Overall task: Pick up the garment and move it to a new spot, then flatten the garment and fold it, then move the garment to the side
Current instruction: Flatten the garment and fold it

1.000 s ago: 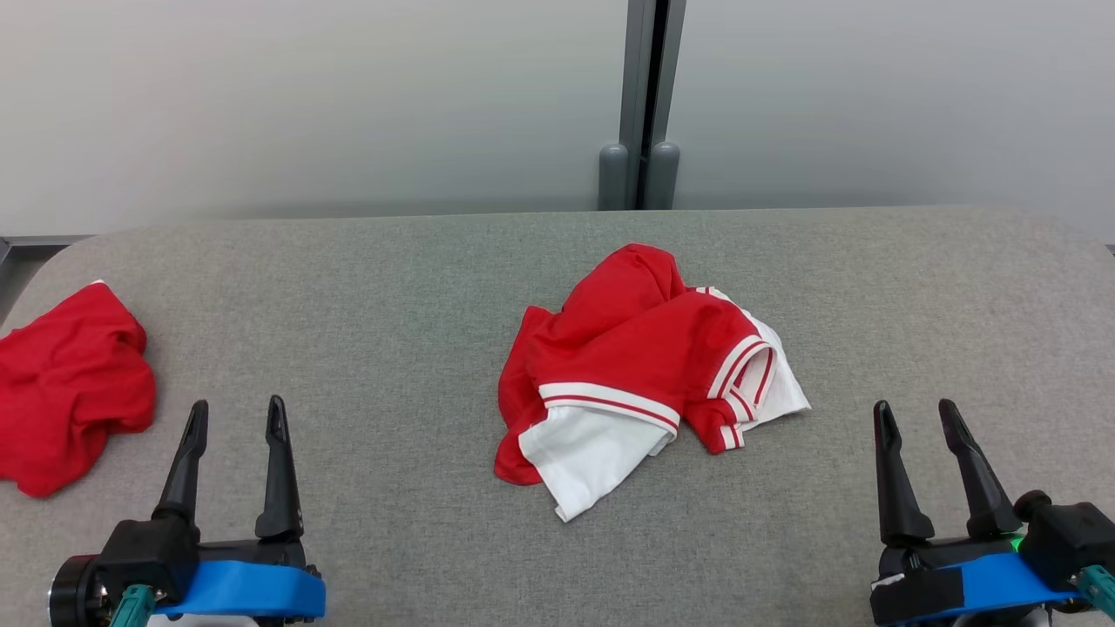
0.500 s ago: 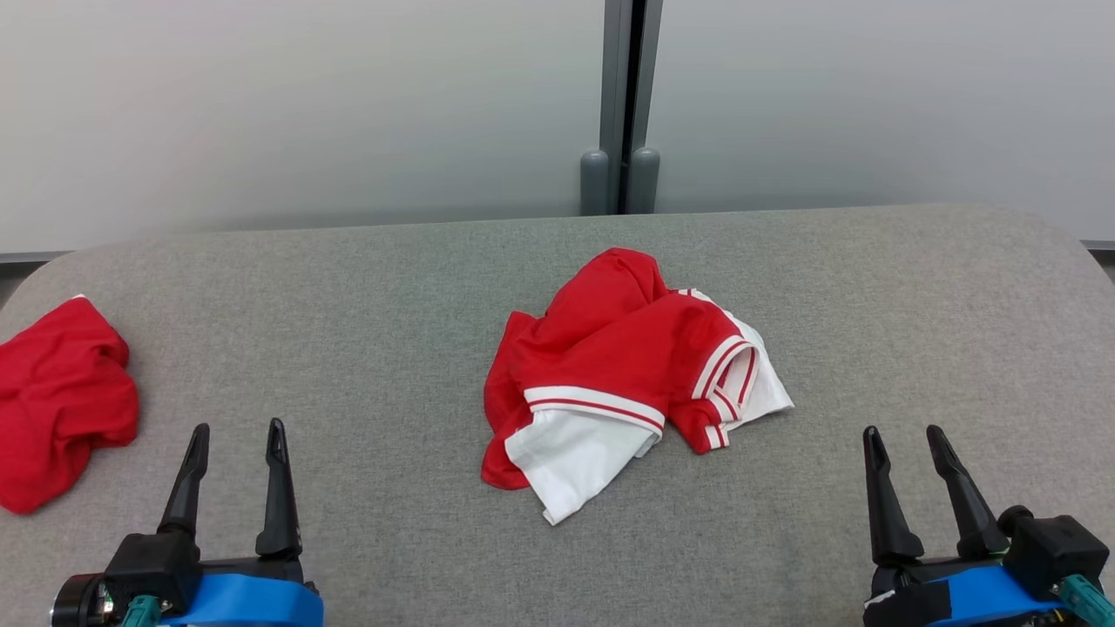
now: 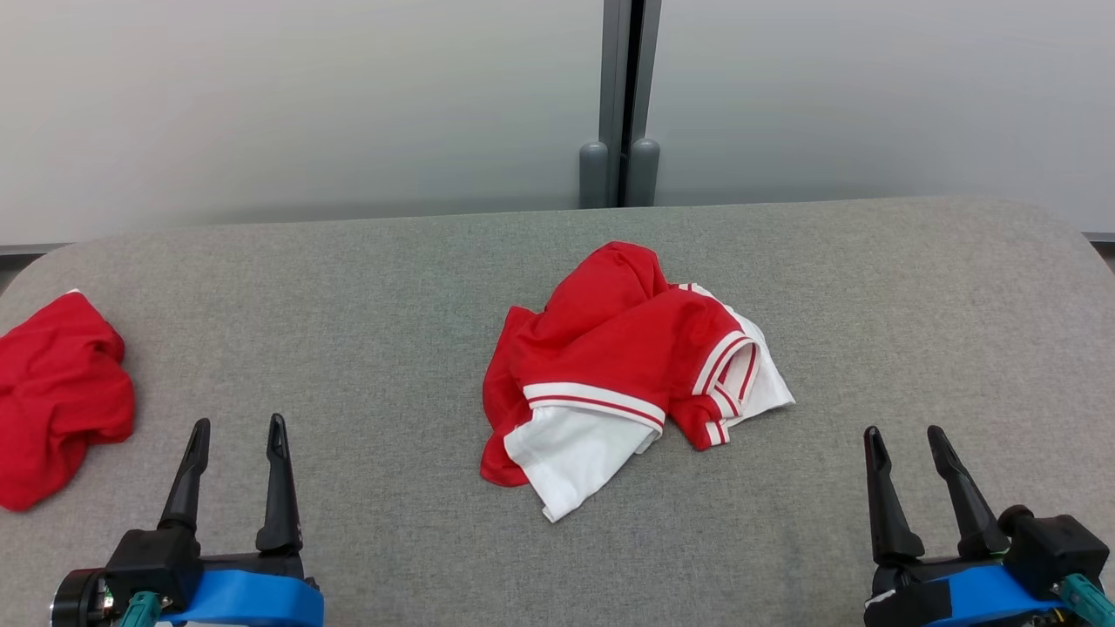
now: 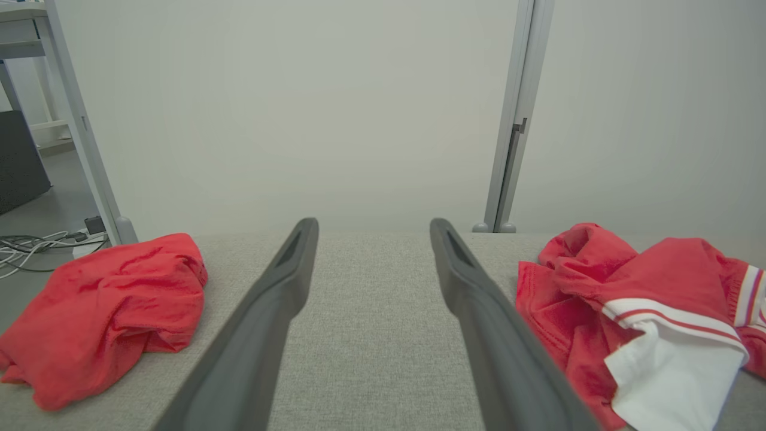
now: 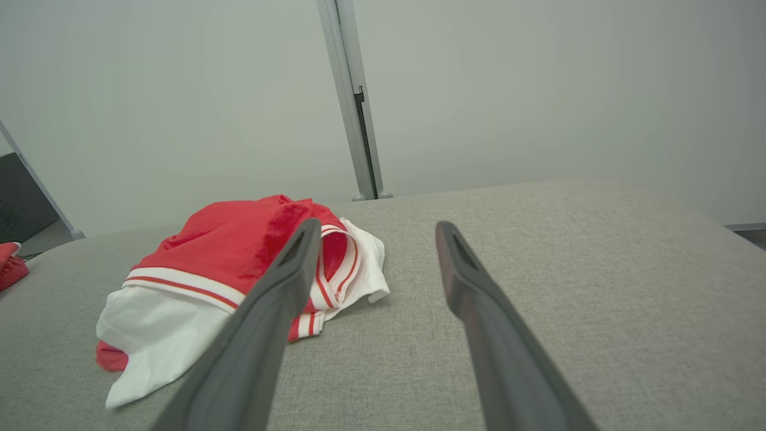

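- The plain red cloth (image 3: 57,396) lies bunched at the left edge of the grey table (image 3: 348,279), untouched.
- The left gripper (image 3: 239,422) has its fingers spread wide and empty, as a second ago.
- The red-and-white garment (image 3: 627,374) sits crumpled mid-table; only the head camera's framing has shifted, not the cloth.
- The right gripper (image 3: 903,432) is likewise wide and empty, well apart from the garment.
- By my judgement, the pick-up has not begun.
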Robot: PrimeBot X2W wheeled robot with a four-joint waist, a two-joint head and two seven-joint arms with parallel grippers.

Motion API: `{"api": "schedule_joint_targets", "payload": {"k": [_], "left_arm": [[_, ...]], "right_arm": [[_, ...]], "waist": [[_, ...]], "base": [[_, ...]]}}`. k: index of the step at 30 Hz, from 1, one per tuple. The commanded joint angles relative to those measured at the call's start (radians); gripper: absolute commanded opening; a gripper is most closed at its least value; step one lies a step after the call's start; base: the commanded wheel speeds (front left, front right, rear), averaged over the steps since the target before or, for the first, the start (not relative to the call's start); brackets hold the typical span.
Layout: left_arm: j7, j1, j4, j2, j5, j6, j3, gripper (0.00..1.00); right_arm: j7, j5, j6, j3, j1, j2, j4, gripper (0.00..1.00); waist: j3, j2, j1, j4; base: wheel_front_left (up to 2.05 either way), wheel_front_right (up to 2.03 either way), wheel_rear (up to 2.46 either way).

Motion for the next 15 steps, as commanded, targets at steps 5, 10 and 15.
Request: {"api": "schedule_joint_targets", "payload": {"k": [5, 10, 15], "left_arm": [[-0.005, -0.013, 0.0, -0.007, 0.011, -0.008, 0.01, 1.0], [-0.005, -0.01, -0.001, -0.013, 0.016, -0.012, 0.013, 1.0], [-0.005, -0.016, -0.002, -0.015, 0.018, -0.015, 0.017, 1.0]], "right_arm": [[-0.004, -0.005, 0.0, -0.001, -0.006, -0.004, 0.004, 1.0], [-0.004, -0.003, 0.0, -0.001, -0.003, -0.004, 0.006, 1.0], [-0.004, -0.001, 0.0, -0.003, -0.007, -0.004, 0.009, 1.0]], "waist": [[-0.002, -0.0002, 0.0, 0.0], [-0.005, -0.0002, 0.0, -0.001], [-0.003, -0.0002, 0.0, 0.0]], "base": [[0.0, 0.0, 0.0], [0.0, 0.0, 0.0], [0.0, 0.0, 0.0]]}}
